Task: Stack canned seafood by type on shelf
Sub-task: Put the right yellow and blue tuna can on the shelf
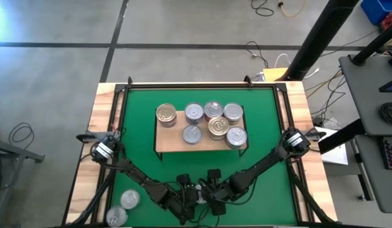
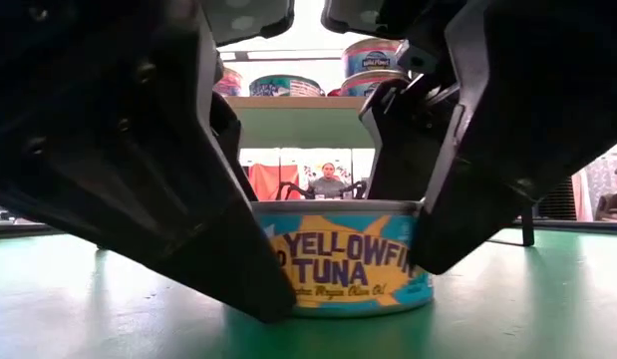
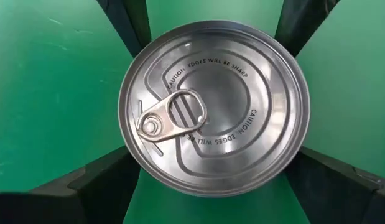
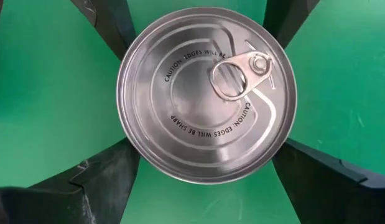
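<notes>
Both grippers [image 1: 197,192] are spread around one yellowfin tuna tin [image 3: 212,107], ungripped; next it'd need pinching, then lifting shelfward [image 1: 164,140].

You had a bright green mat [image 1: 265,126] over a pale wood worktop [image 1: 101,120], and the shelf [image 1: 167,140] on it was light wood on thin black legs. The tins on the shelf [image 1: 194,114] showed silver ringed lids, apart from two gold-toned ones [image 1: 166,114]. The tin on the mat [image 2: 343,257] wore a blue label with a yellow patch and dark lettering reading YELLOWFIN TUNA, its lid [image 3: 214,109] was plain silver with a ring pull, and the fingers [image 2: 168,150] around it were black.
</notes>
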Robot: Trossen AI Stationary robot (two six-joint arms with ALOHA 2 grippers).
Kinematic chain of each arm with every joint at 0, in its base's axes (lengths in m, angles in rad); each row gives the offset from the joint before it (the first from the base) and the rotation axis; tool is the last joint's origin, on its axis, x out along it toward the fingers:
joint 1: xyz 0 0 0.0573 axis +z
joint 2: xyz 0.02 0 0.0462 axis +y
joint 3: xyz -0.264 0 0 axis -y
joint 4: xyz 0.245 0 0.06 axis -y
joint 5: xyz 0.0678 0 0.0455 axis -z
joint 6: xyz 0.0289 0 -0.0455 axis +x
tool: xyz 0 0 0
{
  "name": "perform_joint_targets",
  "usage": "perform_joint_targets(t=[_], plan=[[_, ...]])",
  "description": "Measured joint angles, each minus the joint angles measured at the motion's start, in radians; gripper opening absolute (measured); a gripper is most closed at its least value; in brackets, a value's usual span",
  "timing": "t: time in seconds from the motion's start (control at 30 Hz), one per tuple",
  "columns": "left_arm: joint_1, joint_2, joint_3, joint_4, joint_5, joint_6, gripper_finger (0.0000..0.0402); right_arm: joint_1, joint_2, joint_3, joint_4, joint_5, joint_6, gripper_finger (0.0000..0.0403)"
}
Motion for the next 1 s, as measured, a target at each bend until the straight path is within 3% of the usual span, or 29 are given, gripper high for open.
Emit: perform_joint_targets(t=[0.2,0.43,0.6,0.7,0.8,1.0], plan=[[0.004,-0.001,0.009,-0.07,0.072,-0.045,0.0375,0.009,-0.008,0.048,-0.147,0.01,-0.025,0.0353],[0.001,-0.003,0.007,-0.074,0.029,-0.043,0.0386,0.025,-0.01,0.074,-0.319,0.007,-0.044,0.0354],[0.001,-0.002,0.005,-0.057,0.016,-0.033,0.0386,0.019,-0.004,0.03,-0.291,0.007,-0.011,0.0354],[-0.001,0.0,0.003,-0.041,-0.045,-0.027,0.0386,0.001,-0.004,0.025,-0.253,0.036,0.019,0.0352],[0.006,0.002,0.002,-0.002,-0.074,0.044,0.0386,-0.018,-0.003,0.032,-0.227,0.086,0.057,0.0345],[0.006,0.002,0.0,0.031,-0.079,0.168,0.0386,-0.03,-0.001,0.032,-0.192,0.063,0.066,0.0328]])
